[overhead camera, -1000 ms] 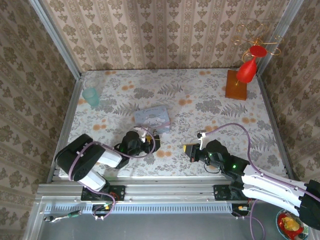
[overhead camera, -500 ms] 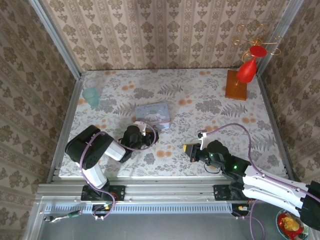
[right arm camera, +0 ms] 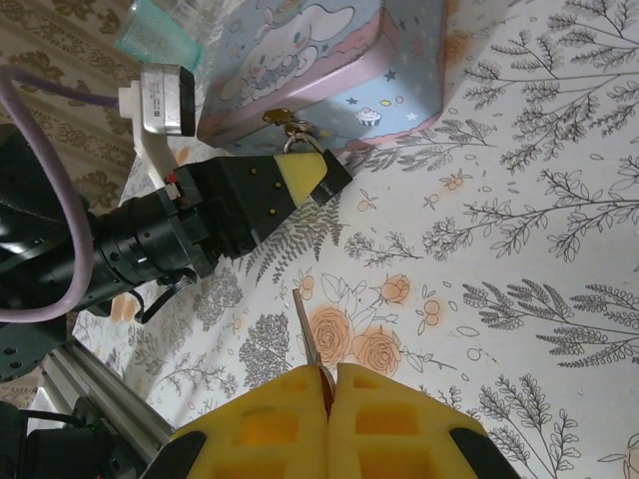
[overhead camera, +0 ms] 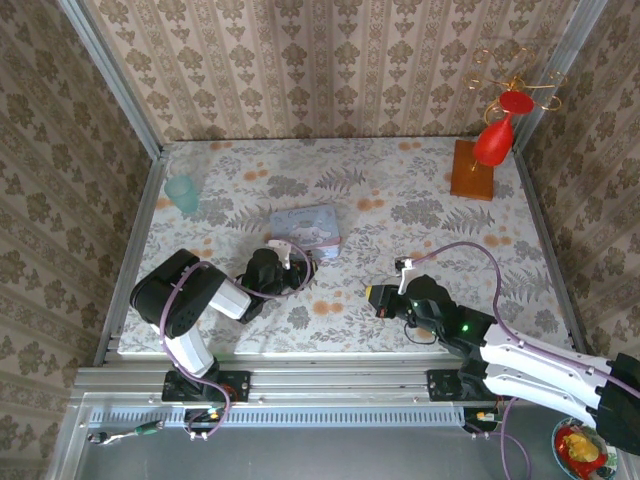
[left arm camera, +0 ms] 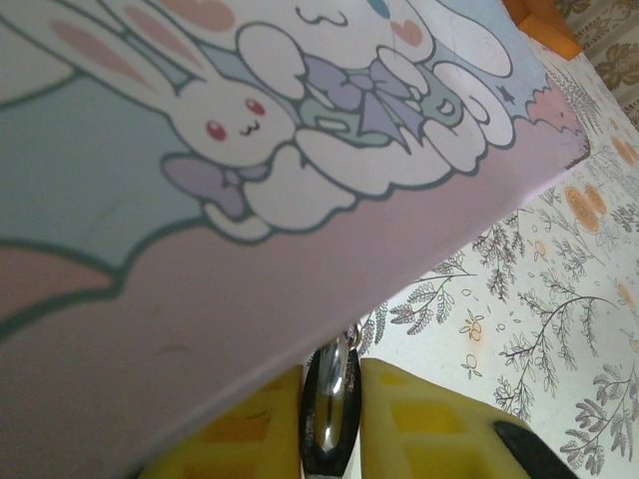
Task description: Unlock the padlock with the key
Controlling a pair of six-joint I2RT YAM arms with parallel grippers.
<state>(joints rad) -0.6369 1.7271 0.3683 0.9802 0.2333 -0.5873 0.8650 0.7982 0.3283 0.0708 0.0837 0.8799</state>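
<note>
A tiny black padlock [left arm camera: 331,404] with a shiny middle stands edge-on between the yellow pads of my left gripper [left arm camera: 331,371], which is shut on it. Right above it is the wall of the pale blue picture tin [left arm camera: 250,150]. From above, the left gripper [overhead camera: 290,262] is at the near side of the tin [overhead camera: 305,227]. My right gripper [right arm camera: 331,374] is shut on the key [right arm camera: 305,324], whose thin blade sticks out over the floral tabletop. It points toward the left gripper [right arm camera: 315,175], a short way off. The right gripper [overhead camera: 372,296] hovers right of the left one.
A teal cup [overhead camera: 182,192] stands at the far left. A red ornament [overhead camera: 497,135] on a wooden stand [overhead camera: 470,170] is at the far right corner. Patterned walls close in the table on three sides.
My left gripper has pushed up to the tin's near side and closed on the padlock. The tin has slid slightly away. The right gripper has barely moved.
</note>
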